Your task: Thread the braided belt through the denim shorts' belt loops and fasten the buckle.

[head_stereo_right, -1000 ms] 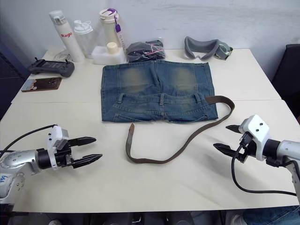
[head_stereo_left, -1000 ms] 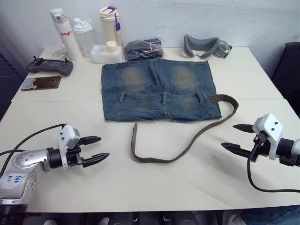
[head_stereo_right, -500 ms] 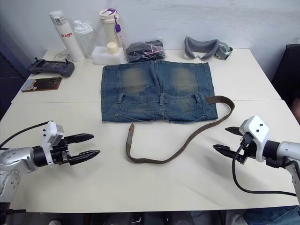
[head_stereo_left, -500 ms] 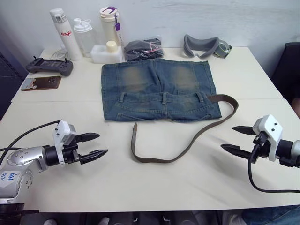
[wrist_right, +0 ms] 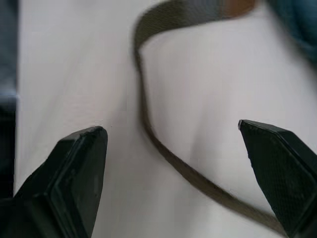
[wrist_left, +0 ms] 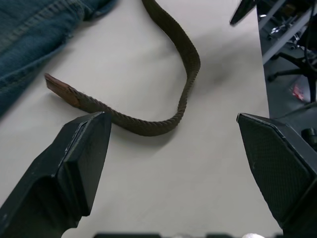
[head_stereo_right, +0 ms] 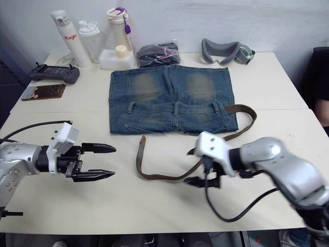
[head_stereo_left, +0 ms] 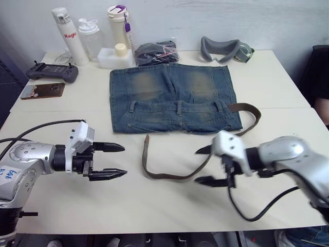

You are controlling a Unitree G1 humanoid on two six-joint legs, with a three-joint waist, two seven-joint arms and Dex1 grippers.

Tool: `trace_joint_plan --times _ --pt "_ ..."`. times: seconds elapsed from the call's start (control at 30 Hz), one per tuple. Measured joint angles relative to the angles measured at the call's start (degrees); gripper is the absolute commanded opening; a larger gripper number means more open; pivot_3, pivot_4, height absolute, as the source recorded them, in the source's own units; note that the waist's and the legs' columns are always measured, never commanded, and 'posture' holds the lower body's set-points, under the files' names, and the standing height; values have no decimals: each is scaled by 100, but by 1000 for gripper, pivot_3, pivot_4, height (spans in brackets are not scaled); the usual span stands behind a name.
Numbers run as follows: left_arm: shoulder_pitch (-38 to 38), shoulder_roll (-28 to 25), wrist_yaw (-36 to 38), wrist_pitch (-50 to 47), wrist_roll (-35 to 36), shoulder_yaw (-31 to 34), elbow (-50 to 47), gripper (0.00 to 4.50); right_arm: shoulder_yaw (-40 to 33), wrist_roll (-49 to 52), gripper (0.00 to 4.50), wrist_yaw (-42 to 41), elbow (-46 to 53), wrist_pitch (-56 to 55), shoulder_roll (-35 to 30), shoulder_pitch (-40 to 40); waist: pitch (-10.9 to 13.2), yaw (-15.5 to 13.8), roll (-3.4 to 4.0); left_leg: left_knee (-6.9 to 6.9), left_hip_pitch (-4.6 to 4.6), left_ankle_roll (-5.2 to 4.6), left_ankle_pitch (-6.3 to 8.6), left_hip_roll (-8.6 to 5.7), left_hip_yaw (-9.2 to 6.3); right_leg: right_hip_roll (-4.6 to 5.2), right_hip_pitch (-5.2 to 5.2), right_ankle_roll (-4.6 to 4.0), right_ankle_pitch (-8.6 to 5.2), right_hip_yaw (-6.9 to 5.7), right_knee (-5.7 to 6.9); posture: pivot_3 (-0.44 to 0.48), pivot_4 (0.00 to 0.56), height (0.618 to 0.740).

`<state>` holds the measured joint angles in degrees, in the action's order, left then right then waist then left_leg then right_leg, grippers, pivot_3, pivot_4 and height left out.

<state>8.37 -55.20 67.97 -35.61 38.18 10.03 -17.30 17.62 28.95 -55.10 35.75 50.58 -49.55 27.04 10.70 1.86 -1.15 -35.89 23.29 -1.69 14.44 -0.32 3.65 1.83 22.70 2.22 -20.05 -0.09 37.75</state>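
Left eye view: braided belt (head_stereo_left: 205, 156) looping, free end toward denim shorts (head_stereo_left: 172, 100).

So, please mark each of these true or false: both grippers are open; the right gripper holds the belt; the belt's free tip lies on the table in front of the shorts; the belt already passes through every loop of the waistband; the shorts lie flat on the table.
1. Both grippers are open. True: the left gripper and the right gripper each have their fingers spread, holding nothing.
2. The right gripper holds the braided belt. False: it is open beside the belt, not closed on it.
3. The belt's free tip lies on the table in front of the denim shorts. True.
4. The belt passes through every loop. False: it emerges only at the shorts' right side.
5. The shorts lie flat. True.
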Motion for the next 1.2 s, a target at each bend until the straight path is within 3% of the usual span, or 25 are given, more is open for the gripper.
trace_joint_plan --times 0.17,0.3,0.4,0.6,0.67,0.83,1.1,1.2 --pt "-275 3 32 70 -56 30 2 4434 1140 -838 4500 356 -456 -203 688 191 -1 -4 -1 -10 -1 -1 0 0 -2 2 -5 0 0 -4 5 0 150 738" --pt "-479 3 30 97 -60 79 5 4434 1637 -1341 4500 534 -986 -400 1128 308 -1 -4 -1 -19 -5 2 -2 0 -5 4 -9 1 1 -8 14 0 150 738" --pt "-538 5 31 188 -110 84 38 4500 1723 -1668 3685 567 -1382 -746 1307 433 -1 -5 -2 -18 -13 5 -3 0 -8 5 -16 1 1 -12 15 0 150 738" --pt "-533 57 28 314 -193 80 244 4500 1722 -1929 660 79 -1564 -1837 787 260 -2 -33 -2 -17 -11 2 -1 -1 -12 12 -21 1 1 -23 7 0 150 738" --pt "-541 78 28 350 -217 77 255 4500 1454 -1959 66 -126 -1605 -2220 306 103 -2 -56 -2 -18 -8 1 -1 -3 -11 33 -30 2 2 -46 0 0 150 738" --pt "-512 377 -61 450 -282 -16 418 4500 424 -1996 66 -678 -2589 -3111 -747 -153 -1 -36 -2 -19 -12 7 4 -7 -5 56 -63 24 14 -71 -30 0 150 738" --pt "-175 1075 -493 266 -243 -292 452 4500 124 -2371 66 -1138 -3176 -3870 -791 -87 -1 -7 -2 -10 -2 -7 -18 -4 -3 47 -33 10 2 -76 2 0 150 738" --pt "-176 1197 -583 223 -243 -357 446 4500 114 -2440 1156 -1248 -3246 -3856 -752 31 -1 -19 -2 -12 -2 -5 -20 -2 -5 47 -34 10 1 -80 8 0 150 738"
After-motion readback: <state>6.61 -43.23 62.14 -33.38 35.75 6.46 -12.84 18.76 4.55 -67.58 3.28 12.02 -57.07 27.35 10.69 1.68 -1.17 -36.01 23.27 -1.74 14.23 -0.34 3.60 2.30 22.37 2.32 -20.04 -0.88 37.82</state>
